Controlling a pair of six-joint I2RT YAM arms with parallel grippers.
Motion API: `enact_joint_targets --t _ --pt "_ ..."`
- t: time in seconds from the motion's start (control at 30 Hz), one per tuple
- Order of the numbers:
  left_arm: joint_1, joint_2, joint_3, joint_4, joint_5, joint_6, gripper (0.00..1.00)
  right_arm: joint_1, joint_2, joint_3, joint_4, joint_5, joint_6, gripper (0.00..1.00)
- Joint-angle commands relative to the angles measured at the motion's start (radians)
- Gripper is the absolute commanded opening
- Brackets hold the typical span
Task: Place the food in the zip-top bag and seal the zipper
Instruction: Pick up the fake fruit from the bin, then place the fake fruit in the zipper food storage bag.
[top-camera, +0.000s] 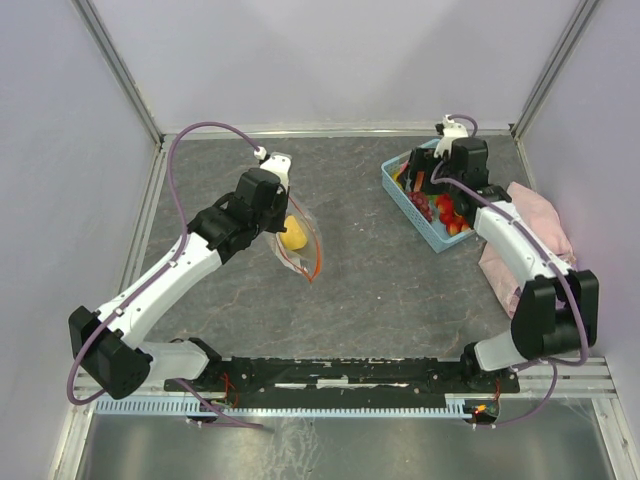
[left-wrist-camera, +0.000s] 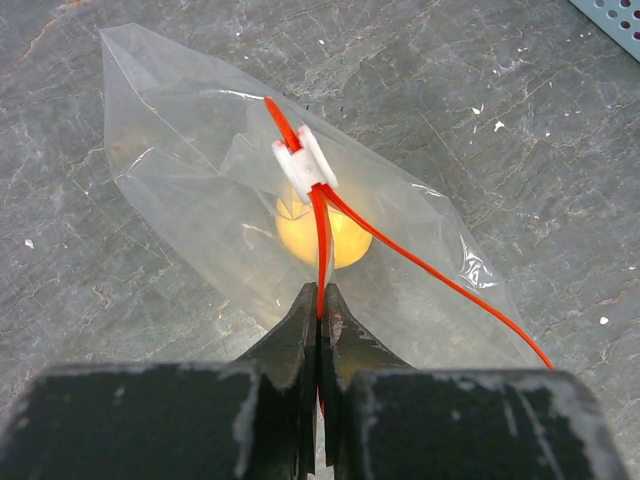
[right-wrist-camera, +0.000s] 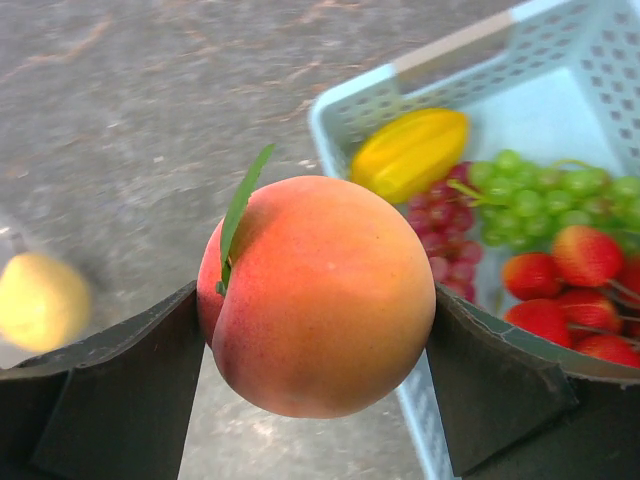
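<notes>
The clear zip-top bag (left-wrist-camera: 180, 150) hangs from my left gripper with a yellow lemon (left-wrist-camera: 320, 235) inside it. My left gripper (left-wrist-camera: 320, 300) is shut on the orange-red zipper strip (left-wrist-camera: 430, 270), just below the white slider (left-wrist-camera: 305, 165). In the top view the left gripper (top-camera: 285, 215) sits at the bag (top-camera: 308, 250). My right gripper (right-wrist-camera: 315, 340) is shut on an orange-pink peach (right-wrist-camera: 320, 295) with a green leaf and holds it above the back left part of the basket. In the top view the right gripper (top-camera: 428, 183) is over the basket.
The light blue slatted basket (right-wrist-camera: 350, 95) holds a yellow star fruit (right-wrist-camera: 410, 150), green grapes (right-wrist-camera: 540, 190), purple grapes (right-wrist-camera: 445, 235) and strawberries (right-wrist-camera: 560, 270). It stands at the back right (top-camera: 400, 190). A pink cloth (top-camera: 535, 225) lies to its right.
</notes>
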Motion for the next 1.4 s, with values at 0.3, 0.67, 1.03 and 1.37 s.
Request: enact_joint_targets --t 0.3,0.67,1.03,1.37 --pt "0.006 -0.032 0.045 0.012 0.004 -0.034 0.03 0.247 -0.309 -0.098 0.008 -0.182 0.084 0.54" --pt "0.013 -0.037 0.044 0.013 0.022 -0.04 0.03 0.459 -0.352 -0.163 0.184 -0.279 0.157 0.54" --pt "0.015 -0.039 0.043 0.023 0.068 -0.046 0.03 0.662 -0.242 -0.155 0.357 -0.321 0.18 0.56" --pt "0.017 -0.062 0.034 0.041 0.115 -0.048 0.03 0.692 -0.102 -0.159 0.363 -0.168 0.167 0.56"
